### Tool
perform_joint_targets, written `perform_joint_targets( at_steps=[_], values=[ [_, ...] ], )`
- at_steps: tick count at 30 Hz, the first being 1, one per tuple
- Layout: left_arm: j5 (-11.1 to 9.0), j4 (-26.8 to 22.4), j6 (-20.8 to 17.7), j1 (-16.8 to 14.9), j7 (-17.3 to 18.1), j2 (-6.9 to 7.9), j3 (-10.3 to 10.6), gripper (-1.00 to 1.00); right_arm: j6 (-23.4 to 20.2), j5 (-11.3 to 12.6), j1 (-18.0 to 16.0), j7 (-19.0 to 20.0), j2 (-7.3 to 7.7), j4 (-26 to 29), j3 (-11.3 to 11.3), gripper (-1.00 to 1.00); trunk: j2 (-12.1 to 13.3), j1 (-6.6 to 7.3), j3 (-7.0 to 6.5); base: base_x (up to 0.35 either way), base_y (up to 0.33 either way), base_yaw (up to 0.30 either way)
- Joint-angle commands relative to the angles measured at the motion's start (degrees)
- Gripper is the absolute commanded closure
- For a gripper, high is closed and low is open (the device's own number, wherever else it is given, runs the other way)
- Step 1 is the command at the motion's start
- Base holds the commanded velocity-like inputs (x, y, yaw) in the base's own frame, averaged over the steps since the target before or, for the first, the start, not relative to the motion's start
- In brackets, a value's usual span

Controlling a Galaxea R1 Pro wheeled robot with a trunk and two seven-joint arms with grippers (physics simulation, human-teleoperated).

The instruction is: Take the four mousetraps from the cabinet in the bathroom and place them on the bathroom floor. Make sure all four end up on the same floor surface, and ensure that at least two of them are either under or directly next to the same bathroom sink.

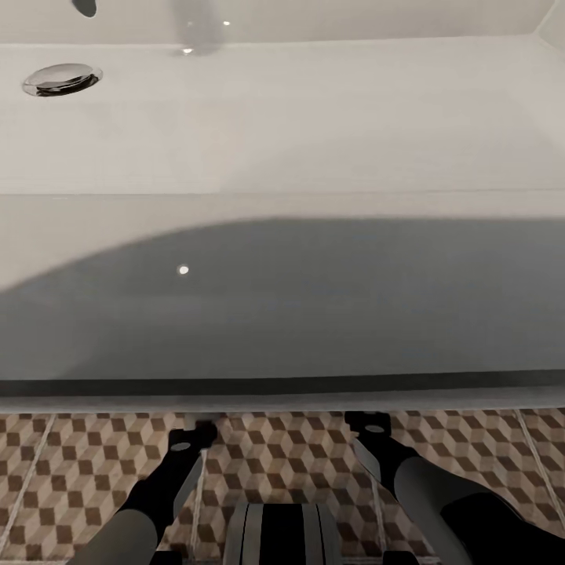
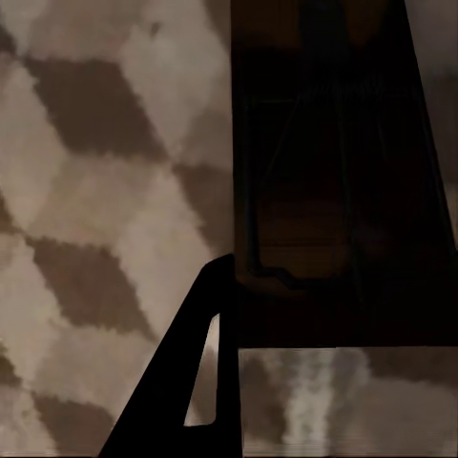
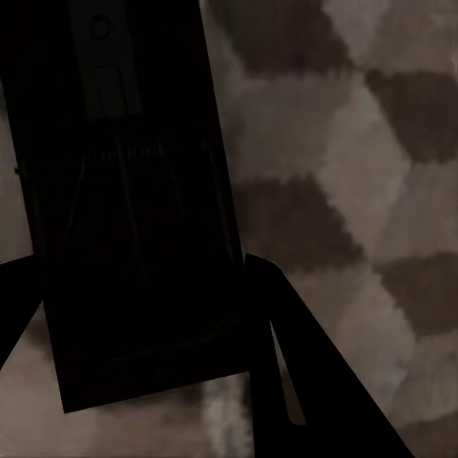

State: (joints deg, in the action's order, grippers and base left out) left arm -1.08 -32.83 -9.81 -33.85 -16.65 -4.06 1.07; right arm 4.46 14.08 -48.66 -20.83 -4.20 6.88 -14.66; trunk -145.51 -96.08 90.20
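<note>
Wrist views, two mousetraps, one [image 2: 334, 191] in left claw [image 2: 224, 315], one [image 3: 134, 219] in right claw [image 3: 143, 305].

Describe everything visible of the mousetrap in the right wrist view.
The mousetrap is a flat, dark rectangular plate, deep in shadow, so its wood colour barely shows. Thin dark wire parts run lengthwise across it, and a paler tab with a small ring sits near one end. It lies slightly tilted between the right tool's fingers, over the cube-patterned floor tiles. Whether it rests on the floor cannot be told.
</note>
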Motion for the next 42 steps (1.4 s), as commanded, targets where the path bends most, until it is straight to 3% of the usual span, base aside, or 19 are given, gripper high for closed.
perform_joint_targets(
  at_steps=[1,5,10,42],
  values=[
    [-0.21,0.16,-0.09,0.01,-0.26,0.05,0.09,1.00,0.53,0.72,-0.03,-0.14,-0.04,-0.30,-0.46,1.00,-0.01,0.01,0.03,0.000,0.000,0.000],
    [-0.26,2.06,4.25,0.01,-0.20,0.20,0.04,1.00,2.80,0.69,-0.03,-0.05,-0.16,-1.69,-0.49,1.00,-0.01,0.01,0.03,0.000,0.000,0.000],
    [-0.18,4.14,6.22,0.01,-0.13,0.40,0.00,1.00,3.80,0.74,-0.02,0.13,-0.15,-2.32,-0.47,1.00,-0.01,0.01,0.03,0.000,0.000,0.000],
    [-0.21,4.53,6.65,0.01,0.12,0.45,-0.01,1.00,5.44,0.70,0.06,1.20,-0.05,-4.33,-0.46,1.00,-0.01,0.01,0.03,0.000,0.000,0.000]
  ],
)
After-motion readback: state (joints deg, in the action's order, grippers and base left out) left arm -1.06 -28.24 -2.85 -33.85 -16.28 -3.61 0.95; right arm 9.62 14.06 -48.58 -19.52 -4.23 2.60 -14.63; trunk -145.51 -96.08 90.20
